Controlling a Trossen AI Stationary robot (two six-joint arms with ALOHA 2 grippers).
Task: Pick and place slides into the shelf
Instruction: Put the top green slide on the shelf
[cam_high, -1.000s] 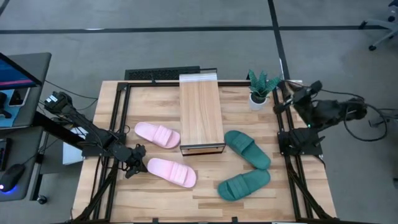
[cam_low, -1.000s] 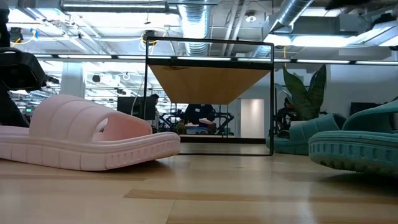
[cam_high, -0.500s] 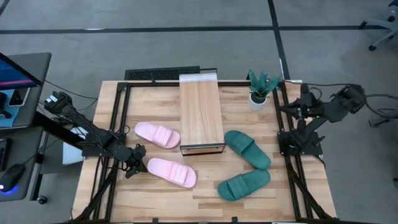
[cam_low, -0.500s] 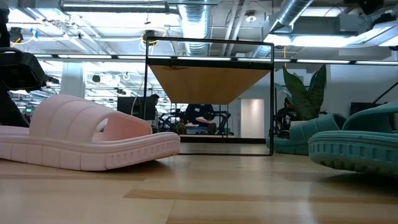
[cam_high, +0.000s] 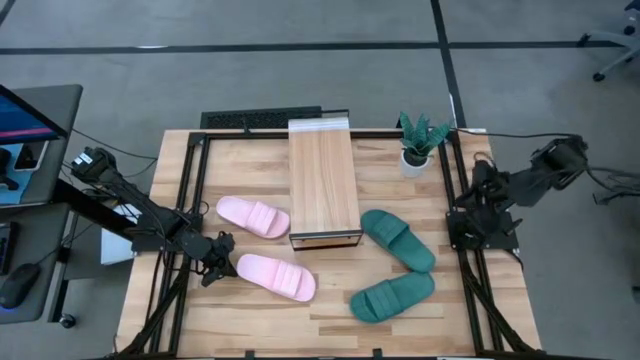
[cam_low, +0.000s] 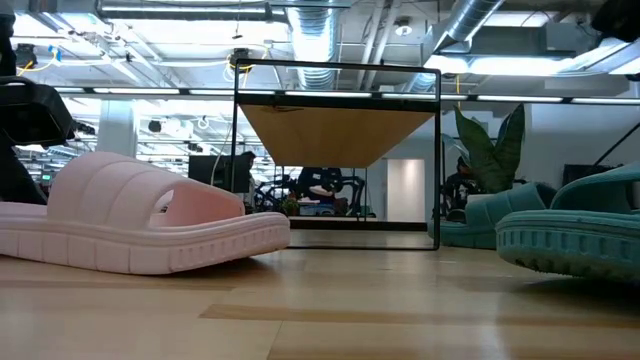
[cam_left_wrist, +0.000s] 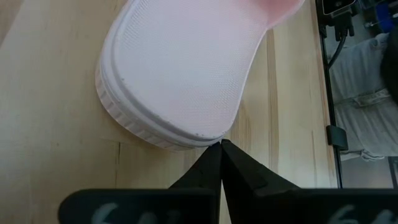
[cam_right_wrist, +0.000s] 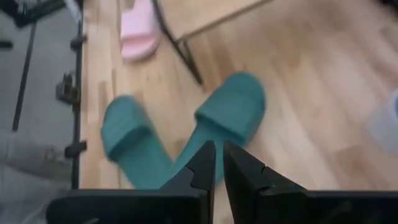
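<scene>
Slides, four soft foam slip-ons, lie on the wood-plank tabletop (cam_high: 250, 310), none yet in the shelf. Taking the table centre as the dial: at about 9 o'clock the left gripper (cam_high: 213, 258) sits low between the two light pink slides, its fingers pressed together on nothing, tips just at the heel edge of the nearer pink slide (cam_high: 276, 277), seemingly parked beside it and not gripping. The other pink slide (cam_high: 253, 216) lies above it, close to the shelf's left side. At 12 o'clock stands the shelf (cam_high: 322, 180), a narrow rack with a light wood top and thin black frame, open underneath with room to slide shoes in. At 4 to 5 o'clock the two dark teal-green slides (cam_high: 397, 239) (cam_high: 392, 296) lie angled toward each other. The small potted plant (cam_high: 417, 145) crowds 1 o'clock. At 3 o'clock the right gripper (cam_high: 480, 180) hangs raised over the table's edge, fingers nearly together, holding nothing.
</scene>
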